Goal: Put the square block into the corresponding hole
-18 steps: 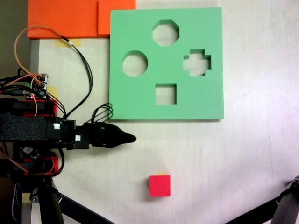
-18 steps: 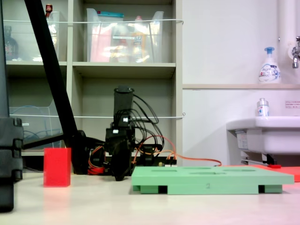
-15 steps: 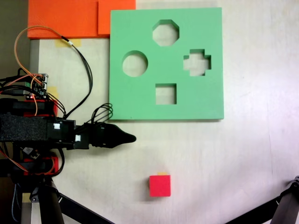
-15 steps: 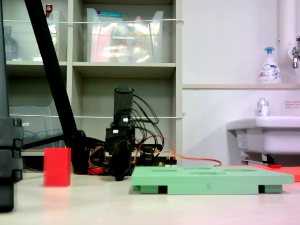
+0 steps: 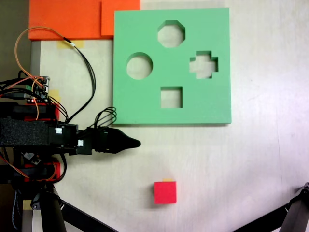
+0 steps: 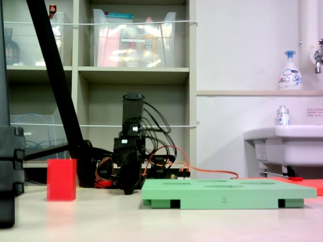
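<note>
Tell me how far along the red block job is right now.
Nothing looks done yet. The red block sits on the table, apart from the green board, and the square hole is empty. The gripper holds nothing and points toward open table. Left: reach, grasp, carry and insert.

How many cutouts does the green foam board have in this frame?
4, all seen from above in the green foam board: an octagonal cutout at the top, a round cutout on the left, a cross-shaped cutout on the right, and the square cutout nearest the red block.
</note>
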